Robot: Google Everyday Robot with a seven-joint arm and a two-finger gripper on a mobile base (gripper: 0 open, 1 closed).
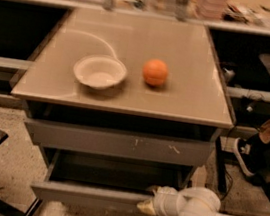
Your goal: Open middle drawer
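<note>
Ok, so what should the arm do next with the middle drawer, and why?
Probably pull a little further toward the robot: the middle drawer is part way out, its inside showing, and the gripper sits at its front's right end.

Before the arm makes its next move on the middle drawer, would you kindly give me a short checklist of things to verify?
1. Is the middle drawer pulled out, with its inside showing: ok.
2. Is the tool at that drawer's front, right of centre: ok.
3. Does the tool have a firm hold on the front: cannot tell.
4. Is the top drawer shut and out of the way: ok.
5. Do the bowl and the orange sit back from the front edge of the tabletop: ok.
6. Is the drawer out to its full travel: cannot tell.
</note>
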